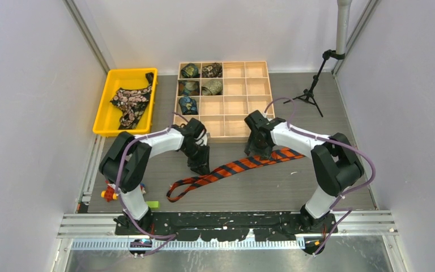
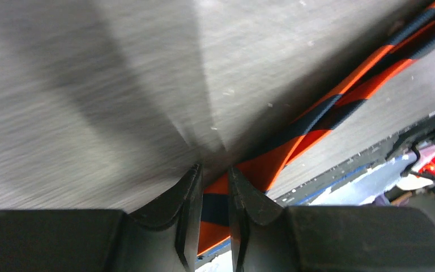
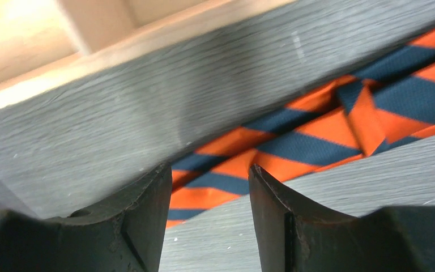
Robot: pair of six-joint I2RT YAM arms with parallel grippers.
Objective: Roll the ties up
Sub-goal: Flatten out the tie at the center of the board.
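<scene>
The orange-and-black striped tie (image 1: 243, 164) lies stretched across the table, its narrow end looped at the front left. My left gripper (image 1: 200, 166) is down on the tie left of its middle. In the left wrist view it (image 2: 214, 170) is shut on the tie (image 2: 317, 113), whose fabric fills the narrow gap between the fingers. My right gripper (image 1: 257, 153) stands over the tie's wide part. In the right wrist view it (image 3: 209, 170) is open, with the tie (image 3: 317, 136) flat on the table just beyond the fingertips. A black tie with pink flowers (image 1: 130, 102) lies in the yellow bin (image 1: 105, 122).
A wooden compartment box (image 1: 246, 105) stands behind the grippers, with several small rolled ties (image 1: 190, 71) in its left cells. Its front wall (image 3: 119, 51) is close to my right gripper. A tripod (image 1: 311, 93) stands at the back right. Small toy blocks (image 1: 109, 194) lie by the left arm's base.
</scene>
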